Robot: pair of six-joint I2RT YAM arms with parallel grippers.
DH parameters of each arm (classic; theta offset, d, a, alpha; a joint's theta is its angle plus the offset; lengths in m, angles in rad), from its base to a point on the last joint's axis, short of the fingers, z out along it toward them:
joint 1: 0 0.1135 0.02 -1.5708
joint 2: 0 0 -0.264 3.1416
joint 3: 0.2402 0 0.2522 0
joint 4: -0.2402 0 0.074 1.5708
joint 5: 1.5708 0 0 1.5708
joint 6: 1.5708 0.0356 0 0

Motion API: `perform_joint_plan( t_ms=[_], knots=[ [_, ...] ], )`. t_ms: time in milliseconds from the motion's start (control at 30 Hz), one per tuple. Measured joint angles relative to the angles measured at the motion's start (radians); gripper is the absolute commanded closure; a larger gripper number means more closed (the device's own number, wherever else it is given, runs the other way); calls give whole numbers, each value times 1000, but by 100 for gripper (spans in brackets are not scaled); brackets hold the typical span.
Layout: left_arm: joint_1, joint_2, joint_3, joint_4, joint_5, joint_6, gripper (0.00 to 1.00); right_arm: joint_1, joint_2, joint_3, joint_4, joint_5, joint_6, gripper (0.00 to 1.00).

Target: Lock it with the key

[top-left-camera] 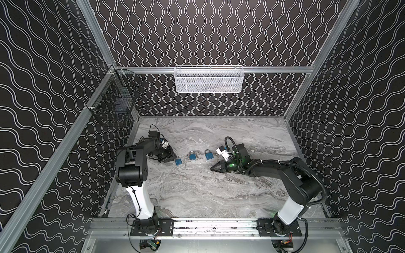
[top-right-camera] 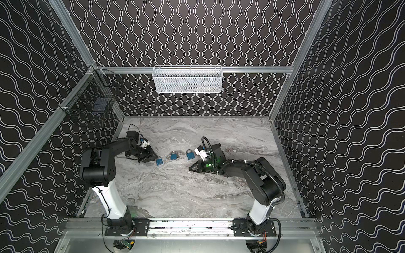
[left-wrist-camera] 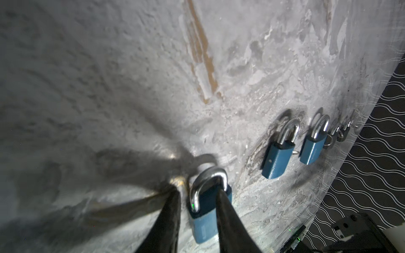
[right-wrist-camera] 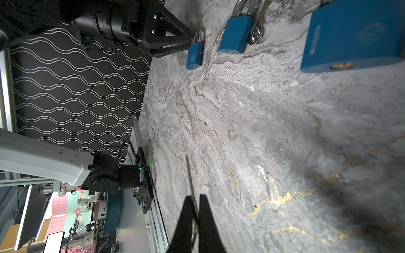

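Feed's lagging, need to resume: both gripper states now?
Left gripper: open, jaws astride the padlock.
Right gripper: shut on the key.

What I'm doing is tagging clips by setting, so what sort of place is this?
Most likely a robot test cell in a lab: two arms bolted to an aluminium rail, wavy-patterned panels walling in a marble-look tabletop, and blue padlocks laid out as props.

Blue padlocks: three, namely left padlock [top-left-camera: 178,161], middle padlock [top-left-camera: 192,156] and right padlock [top-left-camera: 208,155].
Single key [right-wrist-camera: 189,175]: one.
Key rings: two, one beside the middle padlock [right-wrist-camera: 255,35] and one beside the right padlock [left-wrist-camera: 341,133]; keys per ring cannot be told.
Baskets: two, a white mesh basket [top-left-camera: 208,82] and a black wire basket [top-left-camera: 114,98].
Robot arms: two, left arm [top-left-camera: 131,170] and right arm [top-left-camera: 293,175].
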Motion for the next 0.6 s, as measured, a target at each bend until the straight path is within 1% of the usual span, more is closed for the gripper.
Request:
perform_joint_plan(
  t_ms=[33, 67, 100, 133, 167, 300, 367, 500, 600],
  knots=[
    [0, 2, 1, 3, 5, 0, 63, 4, 7, 8, 0, 6, 0, 100],
    [0, 3, 2, 7, 6, 0, 54, 10, 18, 19, 0, 15, 2, 100],
    [0, 3, 2, 11, 10, -1, 48, 17, 29, 31, -1, 26, 3, 100],
    [0, 0, 0, 17, 19, -2, 45, 25, 41, 45, -2, 39, 7, 100],
    [0, -12, -6, 27, 24, -8, 45, 34, 55, 61, -2, 50, 19, 100],
    [0, -87, -38, 41, -24, -22, 42, 66, 112, 127, -10, 95, 28, 100],
    [0, -158, -59, 45, -34, -31, 38, 84, 142, 166, -11, 124, 40, 100],
    [0, -305, -101, 55, -66, -56, 34, 108, 206, 254, -30, 175, 72, 100],
    [1, -413, -126, 57, -102, -64, 28, 126, 243, 323, -53, 219, 75, 100]
  ],
)
